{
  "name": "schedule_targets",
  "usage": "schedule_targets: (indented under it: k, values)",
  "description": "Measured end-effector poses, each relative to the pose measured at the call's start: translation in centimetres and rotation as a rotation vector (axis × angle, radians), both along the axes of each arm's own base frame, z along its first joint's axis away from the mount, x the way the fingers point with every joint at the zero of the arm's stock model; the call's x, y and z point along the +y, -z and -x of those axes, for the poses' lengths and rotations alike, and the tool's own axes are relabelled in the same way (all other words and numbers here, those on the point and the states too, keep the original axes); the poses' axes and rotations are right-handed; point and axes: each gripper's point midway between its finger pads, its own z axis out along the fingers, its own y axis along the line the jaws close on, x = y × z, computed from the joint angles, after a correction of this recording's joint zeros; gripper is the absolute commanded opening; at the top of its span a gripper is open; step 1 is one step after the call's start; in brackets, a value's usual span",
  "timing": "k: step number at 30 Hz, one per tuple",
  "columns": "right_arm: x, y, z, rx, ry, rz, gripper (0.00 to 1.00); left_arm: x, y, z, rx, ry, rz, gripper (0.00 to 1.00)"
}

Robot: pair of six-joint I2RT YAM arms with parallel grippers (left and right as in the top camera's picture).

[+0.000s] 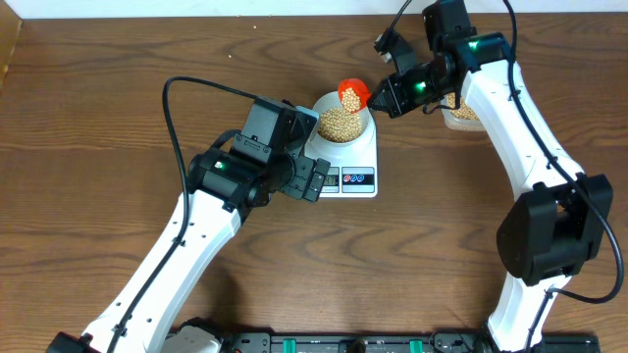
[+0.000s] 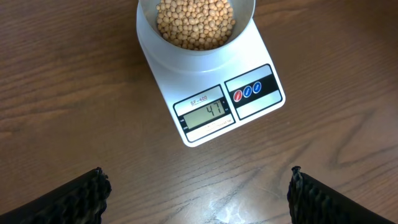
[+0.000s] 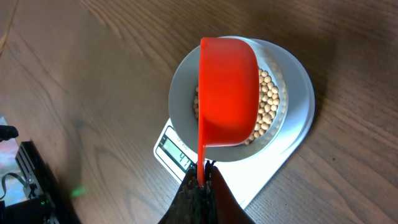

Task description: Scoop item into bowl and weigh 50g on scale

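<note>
The bowl (image 1: 342,125) stands on the white scale (image 1: 355,160), filled with tan beans (image 2: 195,23). The scale display (image 2: 206,113) reads 47. My right gripper (image 3: 203,177) is shut on the handle of an orange-red scoop (image 3: 229,90), held tipped over the bowl (image 3: 180,93); the scoop (image 1: 352,94) hangs over the bowl's far rim. My left gripper (image 2: 198,193) is open and empty, high over the table just beside the scale (image 2: 261,59); overhead it sits left of the scale (image 1: 312,178).
A clear tub of beans (image 1: 459,115) sits at the back right, mostly hidden by the right arm. A black rail (image 1: 343,343) runs along the table's front edge. Cables loop over the left arm.
</note>
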Motion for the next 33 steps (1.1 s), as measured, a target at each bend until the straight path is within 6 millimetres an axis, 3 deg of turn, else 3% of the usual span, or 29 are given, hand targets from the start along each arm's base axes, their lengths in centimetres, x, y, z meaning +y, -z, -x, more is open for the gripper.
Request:
schedule_targets:
  k: [33]
  values:
    - [0.33, 0.97, 0.23, -0.021, -0.002, 0.096, 0.01, 0.0, 0.0, 0.0, 0.0, 0.0, 0.0, 0.94]
